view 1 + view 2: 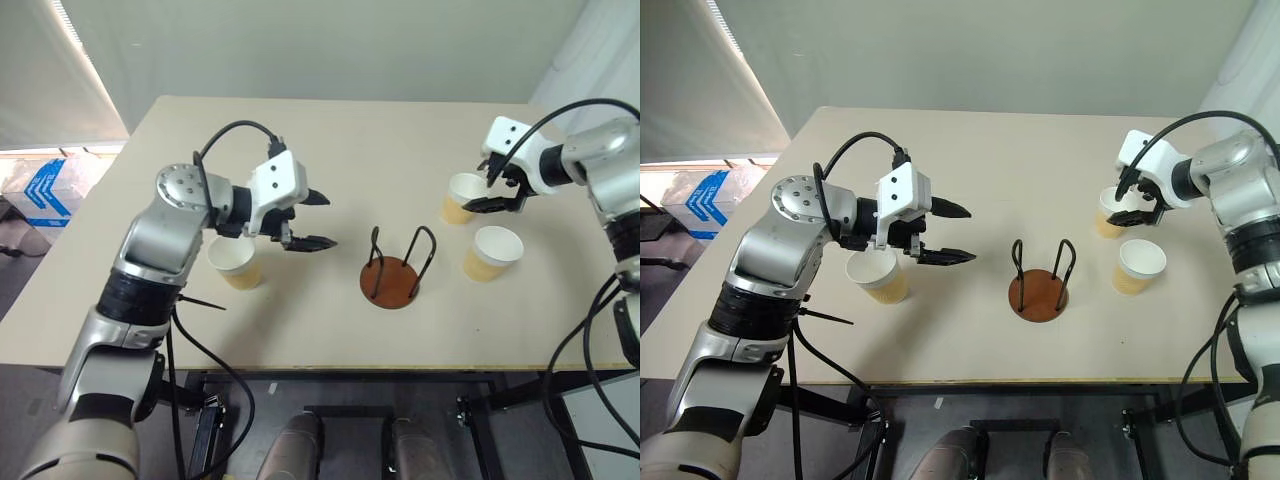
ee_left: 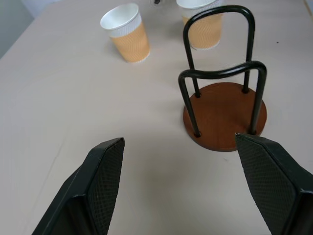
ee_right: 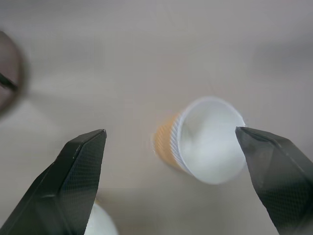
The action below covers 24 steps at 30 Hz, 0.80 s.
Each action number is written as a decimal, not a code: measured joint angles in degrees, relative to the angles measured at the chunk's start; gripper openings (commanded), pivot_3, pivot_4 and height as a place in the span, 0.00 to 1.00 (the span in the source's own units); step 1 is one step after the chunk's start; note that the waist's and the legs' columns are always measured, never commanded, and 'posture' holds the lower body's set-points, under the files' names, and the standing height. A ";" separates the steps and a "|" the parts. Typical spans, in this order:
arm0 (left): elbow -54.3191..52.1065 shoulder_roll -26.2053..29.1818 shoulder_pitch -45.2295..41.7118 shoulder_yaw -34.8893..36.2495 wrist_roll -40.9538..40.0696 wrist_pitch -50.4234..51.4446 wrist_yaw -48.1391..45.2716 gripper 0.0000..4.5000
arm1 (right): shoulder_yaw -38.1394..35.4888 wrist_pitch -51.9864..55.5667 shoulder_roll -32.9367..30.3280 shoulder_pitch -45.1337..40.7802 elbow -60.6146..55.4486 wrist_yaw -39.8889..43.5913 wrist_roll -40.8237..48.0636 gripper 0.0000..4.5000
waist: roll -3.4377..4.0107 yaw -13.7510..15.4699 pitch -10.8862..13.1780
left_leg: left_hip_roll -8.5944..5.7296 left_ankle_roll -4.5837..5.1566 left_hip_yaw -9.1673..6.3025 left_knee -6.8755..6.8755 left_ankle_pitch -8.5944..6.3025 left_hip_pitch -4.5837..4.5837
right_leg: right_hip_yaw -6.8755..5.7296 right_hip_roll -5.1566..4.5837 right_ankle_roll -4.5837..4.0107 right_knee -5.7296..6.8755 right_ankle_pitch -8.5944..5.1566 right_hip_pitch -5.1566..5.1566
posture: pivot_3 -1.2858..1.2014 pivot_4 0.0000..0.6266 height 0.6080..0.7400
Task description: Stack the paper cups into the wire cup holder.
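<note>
Cups stand upright at three spots on the table (image 1: pixel 330 130): one (image 1: pixel 236 262) at the left, under the left arm, and two on the right, the far cup (image 1: pixel 462 197) and the near cup (image 1: pixel 491 252) just beside each other. The holder (image 1: pixel 395 272) stands empty between the two sides. The left gripper (image 1: pixel 312 220) hangs above the table with jaws wide apart, holding nothing. The right gripper (image 1: pixel 497 192), jaws spread wide and empty, hovers at the far cup.
</note>
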 measured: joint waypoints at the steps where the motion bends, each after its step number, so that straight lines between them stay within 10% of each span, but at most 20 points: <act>1: -0.37 0.04 0.18 0.03 -0.19 0.32 0.23 0.87 | 0.39 -1.80 0.66 -0.46 2.28 -0.31 -1.55 1.00 | 0.00 0.01 0.00 | 0.00 -0.02 0.00 -0.03 0.01 0.00 | 0.00 0.00 -0.02 0.00 0.01 -0.01 | 0.52 0.24 1.00; 12: -2.19 0.98 2.04 0.09 -0.32 1.53 2.00 0.87 | 0.36 -10.97 9.02 -6.13 20.60 -5.86 -9.91 1.00 | 0.05 0.01 0.03 | 0.03 -0.25 -0.01 -0.37 0.04 0.04 | -0.03 0.00 -0.28 0.04 -0.04 -0.12 | 0.52 0.24 1.00; 24: -2.43 2.45 2.21 -0.81 -0.05 1.54 2.19 0.88 | -1.99 -13.20 10.99 -6.27 25.28 -9.73 -11.69 0.18 | 0.06 0.02 0.04 | 0.08 -0.77 -0.04 -0.76 -0.12 0.16 | -0.11 0.00 -0.45 0.04 -0.14 -0.18 | 0.52 0.24 1.00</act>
